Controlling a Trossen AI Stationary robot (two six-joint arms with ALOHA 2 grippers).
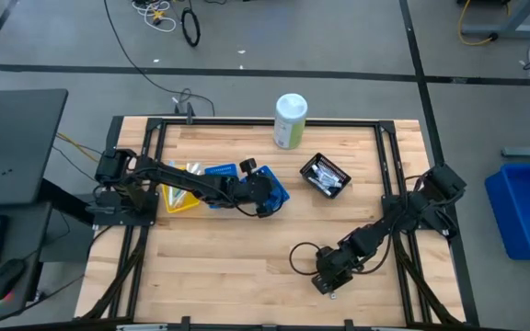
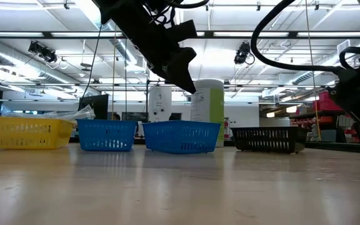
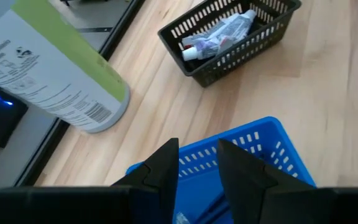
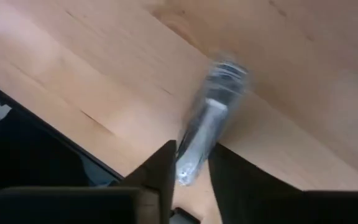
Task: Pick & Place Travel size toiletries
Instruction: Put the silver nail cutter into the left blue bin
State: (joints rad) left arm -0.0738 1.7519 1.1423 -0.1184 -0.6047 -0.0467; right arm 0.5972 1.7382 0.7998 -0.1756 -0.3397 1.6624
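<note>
Right gripper (image 4: pixel 188 171) low, clamping wrapped toiletry (image 4: pixel 205 138).

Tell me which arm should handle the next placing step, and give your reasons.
Right. Its pincer is shut on a clear-wrapped toiletry above bare wood near the table's front edge, so it has something to place. The left pincer hovers over the blue basket, apparently empty.

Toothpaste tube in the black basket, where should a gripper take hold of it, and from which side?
Probably grip the toothpaste tube mid-body, coming down from above: it lies flat atop the pile, and the walls of the black basket block its sides.
</note>
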